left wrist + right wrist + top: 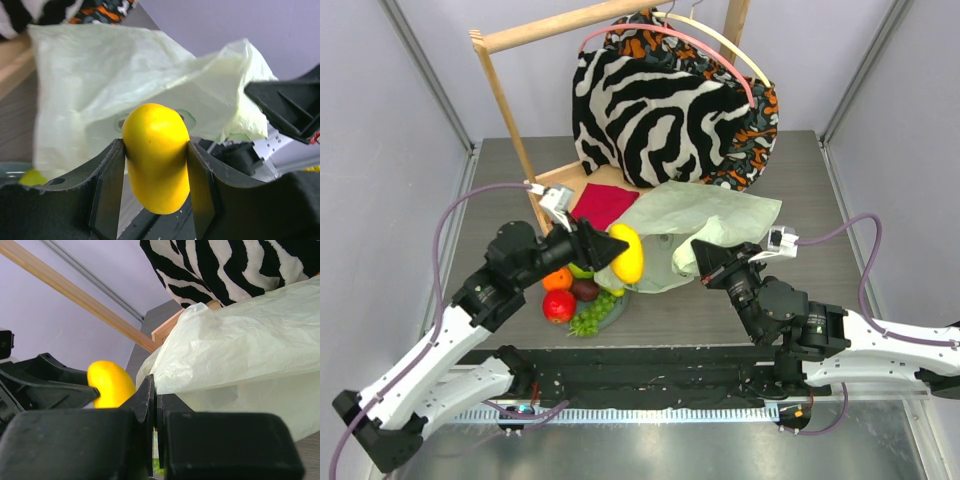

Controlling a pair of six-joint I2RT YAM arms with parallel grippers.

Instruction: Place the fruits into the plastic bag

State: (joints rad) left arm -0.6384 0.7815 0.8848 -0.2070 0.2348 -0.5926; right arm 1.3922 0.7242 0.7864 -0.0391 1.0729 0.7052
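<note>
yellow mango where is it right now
Top view, left of centre: the yellow mango is gripped in the left pincer, at the left edge of the plastic bag.

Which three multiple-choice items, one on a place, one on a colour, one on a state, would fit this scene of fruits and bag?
1. Where does the red cloth lie? A. on the table beside the plastic bag. B. inside the bag. C. on the floor.
2. What colour is the fruit in the left gripper? A. red. B. yellow. C. purple.
3. What is the right gripper doing? A. standing open. B. pinching the bag's edge. C. holding a fruit.
Key: 1 A, it lies flat by the bag; 2 B, the held mango is yellow; 3 B, its jaws are shut on the bag.
</note>
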